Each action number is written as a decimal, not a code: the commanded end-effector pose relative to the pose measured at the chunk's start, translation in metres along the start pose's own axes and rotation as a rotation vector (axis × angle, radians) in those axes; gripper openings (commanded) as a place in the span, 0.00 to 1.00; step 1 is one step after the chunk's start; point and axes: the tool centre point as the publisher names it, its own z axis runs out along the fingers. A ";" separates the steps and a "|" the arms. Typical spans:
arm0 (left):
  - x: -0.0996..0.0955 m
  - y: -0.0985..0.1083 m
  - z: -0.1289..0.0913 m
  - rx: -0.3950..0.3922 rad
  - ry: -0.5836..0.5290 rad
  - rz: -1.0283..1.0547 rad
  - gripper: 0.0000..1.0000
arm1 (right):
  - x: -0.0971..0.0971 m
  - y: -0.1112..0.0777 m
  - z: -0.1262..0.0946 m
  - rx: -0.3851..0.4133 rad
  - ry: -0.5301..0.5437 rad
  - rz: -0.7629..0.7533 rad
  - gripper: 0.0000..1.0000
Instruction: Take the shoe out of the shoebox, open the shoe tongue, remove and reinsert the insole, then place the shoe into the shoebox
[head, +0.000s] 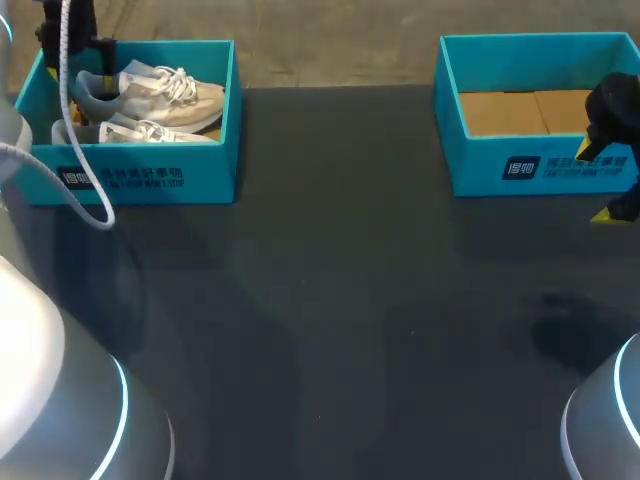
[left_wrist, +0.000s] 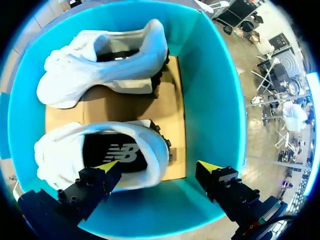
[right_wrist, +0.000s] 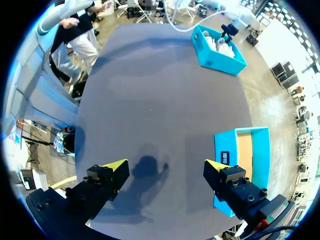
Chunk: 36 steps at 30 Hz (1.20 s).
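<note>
A teal shoebox (head: 150, 175) at the table's far left holds two white shoes side by side, one at the back (head: 165, 95) and one at the front (head: 140, 132). My left gripper (left_wrist: 157, 166) hangs open just above this box (left_wrist: 210, 100). One of its tips is over the dark insole of the back shoe, the other over the box wall past the heel. The other shoe (left_wrist: 100, 65) lies at the front. In the head view my left gripper (head: 78, 60) is over the box's left end. My right gripper (right_wrist: 166, 164) is open and empty above the dark table.
A second teal box (head: 530, 110) with a bare cardboard floor stands at the far right, with my right gripper (head: 592, 182) beside its right end. The right wrist view shows this box (right_wrist: 245, 160) beside one finger. Dark table (head: 330, 330) spreads between the boxes.
</note>
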 end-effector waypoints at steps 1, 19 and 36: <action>0.007 -0.029 -0.031 -0.033 -0.032 -0.021 1.00 | -0.002 0.001 0.001 0.004 0.004 0.000 1.00; 0.020 -0.124 -0.071 -0.083 -0.090 0.014 1.00 | -0.002 0.001 0.001 0.004 0.004 0.000 1.00; 0.030 -0.160 -0.069 -0.080 -0.084 0.037 1.00 | -0.002 0.001 0.001 0.004 0.004 0.000 1.00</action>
